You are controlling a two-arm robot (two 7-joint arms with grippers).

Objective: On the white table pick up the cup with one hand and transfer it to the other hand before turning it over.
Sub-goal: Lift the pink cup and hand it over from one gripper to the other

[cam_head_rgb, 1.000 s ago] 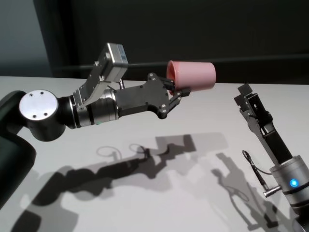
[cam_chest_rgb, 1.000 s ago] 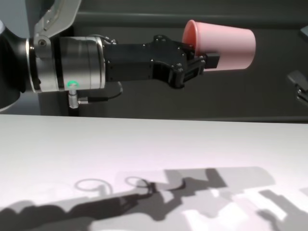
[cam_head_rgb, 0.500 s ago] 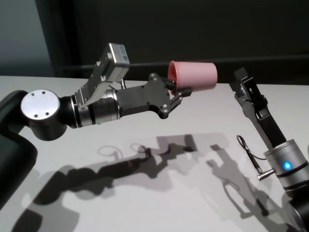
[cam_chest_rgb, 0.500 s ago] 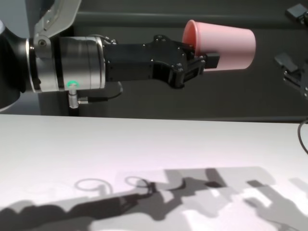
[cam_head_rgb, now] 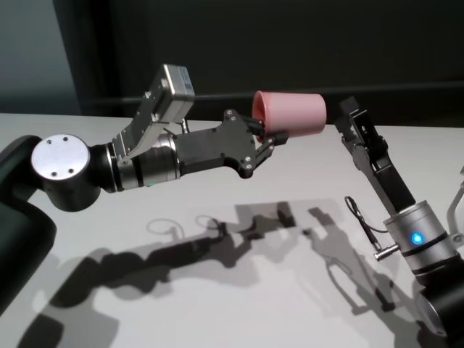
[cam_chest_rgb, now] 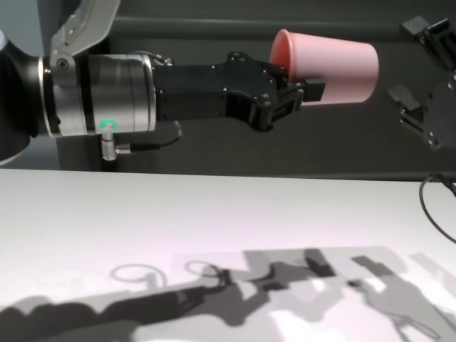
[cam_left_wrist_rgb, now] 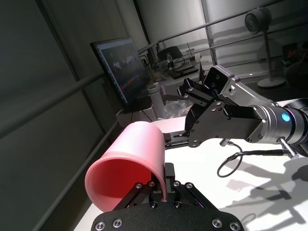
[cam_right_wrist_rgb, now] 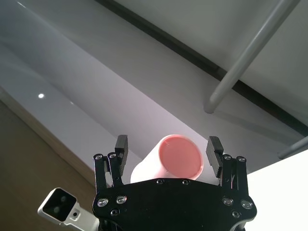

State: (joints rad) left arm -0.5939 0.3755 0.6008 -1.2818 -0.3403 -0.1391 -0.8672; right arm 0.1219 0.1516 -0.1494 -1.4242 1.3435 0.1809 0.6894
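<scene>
**Pink cup held aloft between two robot hands**

The left hand (cam_head_rgb: pixel 267 138) is clamped on the rim of the cup (cam_head_rgb: pixel 290 112), one finger inside the mouth and one outside against the wall, and holds the pink tumbler on its side well above the worktop (cam_head_rgb: pixel 217 304). The cup's open mouth faces back toward the left hand; its narrower flat base points away, toward the right hand (cam_head_rgb: pixel 349 119).

Seen from the chest, the left hand (cam_chest_rgb: pixel 296 89) reaches out level from its silver wrist, with the cup (cam_chest_rgb: pixel 331 63) jutting from its fingertips. From the left wrist, the cup (cam_left_wrist_rgb: pixel 132 163) shows its pink interior just above the pinching fingers (cam_left_wrist_rgb: pixel 166 180), with the right hand (cam_left_wrist_rgb: pixel 195 103) beyond the cup's base.

The right hand stands spread wide, close to the cup's base. From the right wrist, its two fingers (cam_right_wrist_rgb: pixel 214 149) flank the cup (cam_right_wrist_rgb: pixel 178 159) on either side with a gap left on each, the flat base facing the palm; neither pad touches the cup. In the chest view the right hand (cam_chest_rgb: pixel 420 75) sits just beside the base, one finger higher than the cup, one lower.

Below the cup, the shadows of both arms fall across the white worktop (cam_chest_rgb: pixel 214 214).
</scene>
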